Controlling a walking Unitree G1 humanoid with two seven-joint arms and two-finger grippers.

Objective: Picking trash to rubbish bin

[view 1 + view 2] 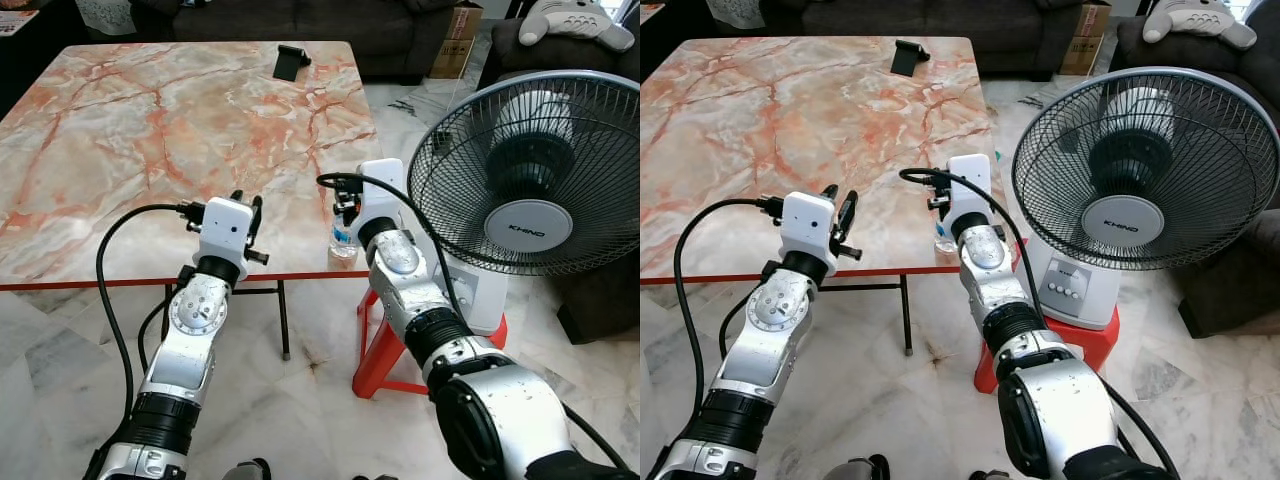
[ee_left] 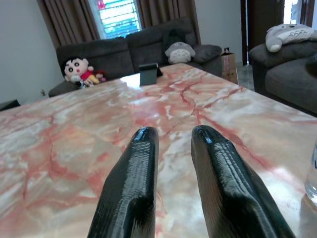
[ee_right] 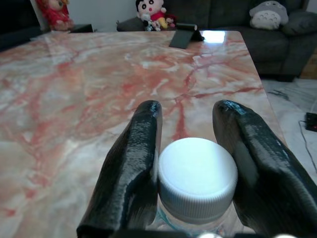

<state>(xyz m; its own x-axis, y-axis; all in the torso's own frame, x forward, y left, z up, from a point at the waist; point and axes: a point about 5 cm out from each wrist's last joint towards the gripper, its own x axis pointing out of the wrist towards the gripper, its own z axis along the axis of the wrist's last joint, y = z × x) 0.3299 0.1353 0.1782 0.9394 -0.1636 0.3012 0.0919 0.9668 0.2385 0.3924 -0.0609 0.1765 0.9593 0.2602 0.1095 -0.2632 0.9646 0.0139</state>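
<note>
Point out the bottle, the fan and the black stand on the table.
bottle (image 3: 196, 178): right wrist view, on its white cap, between the fingers.
fan (image 1: 1137, 168): right eye view, on the front grille.
black stand (image 1: 291, 62): left eye view, on its front face, at the table's far edge.
</note>
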